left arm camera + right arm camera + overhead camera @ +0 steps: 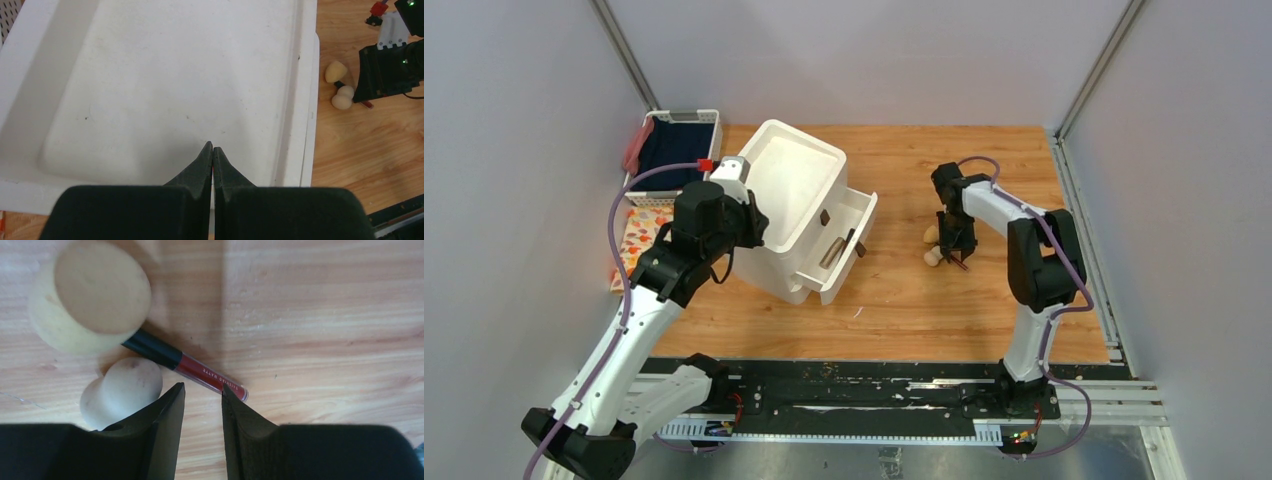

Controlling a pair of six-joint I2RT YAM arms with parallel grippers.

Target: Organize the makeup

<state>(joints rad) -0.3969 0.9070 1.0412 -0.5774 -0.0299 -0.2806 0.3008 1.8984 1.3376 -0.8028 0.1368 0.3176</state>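
Currently on the table (944, 320), by count:

- Sponges, beige: two. The larger sponge (90, 300) is seen flat end up. The smaller sponge (122, 390) is gourd-shaped. They lie near each other, on either side of the tube.
- Lip tubes: one. The red tube (192, 371) has a black cap and lies flat on the wood. Its capped end is tucked under the edge of the larger sponge.
- Sticks in storage: one brown stick (831, 252) can be made out in the drawer (856, 205). Further dark items there cannot be counted with certainty.
- Storage: one white box (789, 175), with one drawer pulled out towards the sponges. One basket (686, 116) stands in the far left corner and is lined with blue cloth (669, 150).
- Grippers: two.

Right gripper (202, 386): unclenched, with a clear gap between the jaws and nothing grasped. The red tube lies crosswise just ahead of the fingertips. Its red end is at the tip of the finger on the right of the wrist view; contact cannot be told. The smaller sponge sits just beside the outer face of the other finger. The larger sponge lies farther ahead on that same side.

Left gripper (212, 146): clenched, fingertips pressed together with nothing between them. It is held over the top of the white box, well apart from the sponges.
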